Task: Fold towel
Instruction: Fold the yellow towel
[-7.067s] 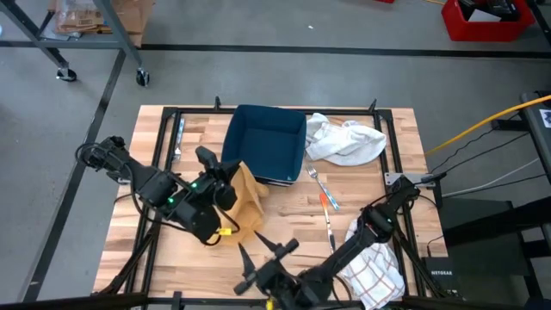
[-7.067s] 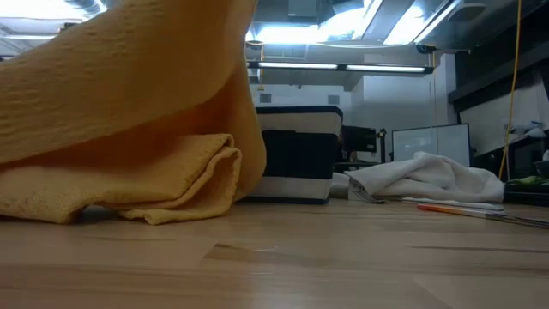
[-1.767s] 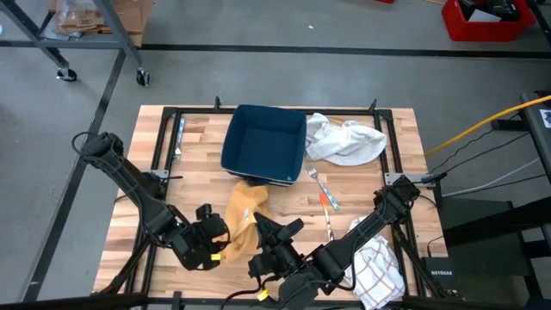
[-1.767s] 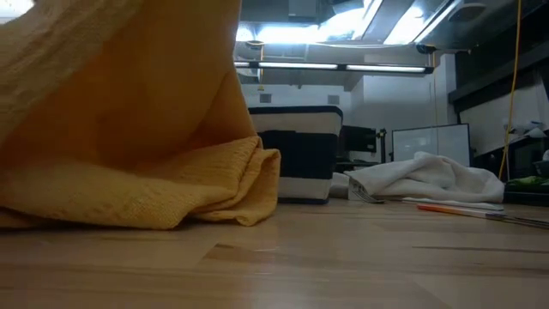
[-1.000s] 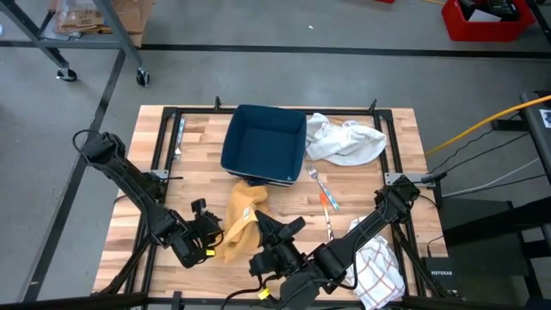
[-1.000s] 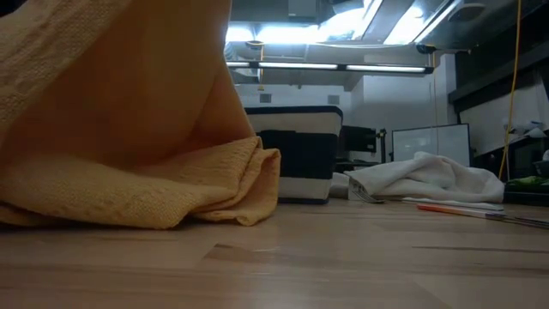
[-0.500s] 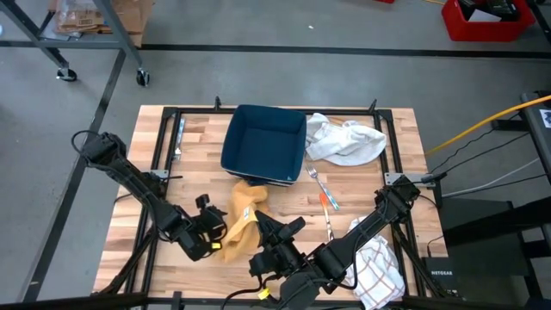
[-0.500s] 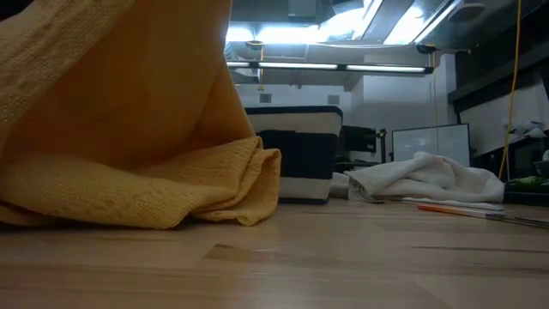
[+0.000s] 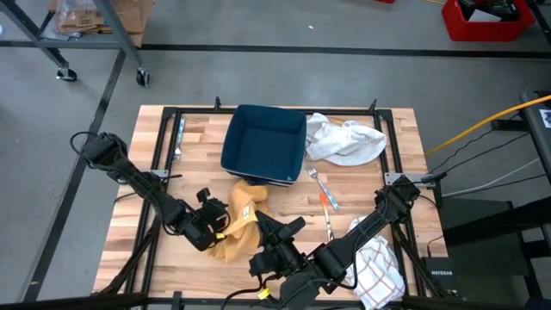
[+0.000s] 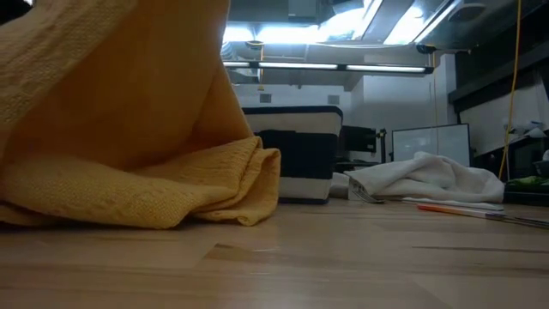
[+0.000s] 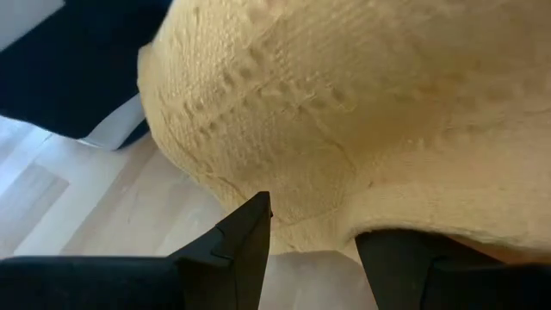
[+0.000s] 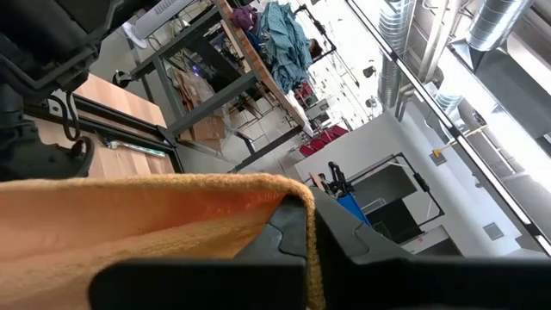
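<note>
Left gripper (image 9: 219, 219) slid back in against the towel (image 9: 238, 219), jaws apart; right gripper (image 9: 263, 226) pinched its lifted edge, towel running front-to-back.

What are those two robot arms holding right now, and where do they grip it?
The right gripper is shut on the yellow towel, pinching its edge. The left gripper is open beside the towel, holding nothing.

Bright even overhead light, ceiling glare, near cloth blurred
</note>
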`<action>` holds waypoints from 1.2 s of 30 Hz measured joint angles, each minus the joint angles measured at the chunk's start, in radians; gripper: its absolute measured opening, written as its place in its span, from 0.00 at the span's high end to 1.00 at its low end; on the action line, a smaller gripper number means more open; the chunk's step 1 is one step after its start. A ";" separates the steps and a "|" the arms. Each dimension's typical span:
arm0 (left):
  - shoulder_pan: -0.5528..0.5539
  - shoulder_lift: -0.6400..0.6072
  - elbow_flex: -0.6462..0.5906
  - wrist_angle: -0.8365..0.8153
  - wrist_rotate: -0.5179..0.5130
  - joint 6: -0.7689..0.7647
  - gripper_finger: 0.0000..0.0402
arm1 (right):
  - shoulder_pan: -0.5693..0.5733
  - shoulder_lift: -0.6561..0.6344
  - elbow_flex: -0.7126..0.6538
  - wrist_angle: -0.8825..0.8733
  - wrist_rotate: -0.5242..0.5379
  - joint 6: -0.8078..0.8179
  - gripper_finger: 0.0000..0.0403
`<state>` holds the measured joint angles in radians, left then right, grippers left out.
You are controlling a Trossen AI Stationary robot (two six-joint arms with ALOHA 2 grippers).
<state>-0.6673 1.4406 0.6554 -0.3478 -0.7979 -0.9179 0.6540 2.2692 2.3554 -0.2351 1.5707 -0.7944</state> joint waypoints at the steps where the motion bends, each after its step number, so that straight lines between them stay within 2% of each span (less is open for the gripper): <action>1: 0.004 0.000 -0.008 -0.001 0.000 -0.001 0.61 | 0.000 0.000 0.000 0.000 0.000 0.000 0.99; 5: 0.019 0.000 -0.018 -0.003 0.009 -0.032 0.63 | 0.000 0.000 0.000 0.000 0.000 0.000 0.99; 7: 0.021 0.000 -0.018 -0.001 0.009 -0.035 0.67 | 0.000 0.000 0.000 0.000 0.000 0.000 0.99; 13: 0.012 0.000 -0.018 -0.001 0.009 -0.022 0.96 | 0.000 0.000 0.000 0.000 0.000 0.000 0.99; 20: -0.049 -0.044 0.020 -0.037 0.031 -0.072 0.99 | 0.000 -0.021 -0.001 -0.002 0.000 0.000 0.99; 24: -0.106 -0.133 0.131 -0.191 0.040 -0.037 1.00 | 0.000 -0.055 -0.001 -0.002 0.000 0.000 0.99; 31: -0.174 -0.303 0.428 -0.611 0.020 0.032 1.00 | -0.018 -0.126 -0.001 -0.003 0.000 -0.013 0.99; 36: -0.173 -0.386 0.631 -0.760 -0.025 0.163 1.00 | -0.067 -0.185 -0.001 -0.004 0.000 -0.026 0.99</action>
<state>-0.8398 1.0542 1.2869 -1.1077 -0.8232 -0.7546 0.5874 2.0844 2.3547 -0.2390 1.5703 -0.8208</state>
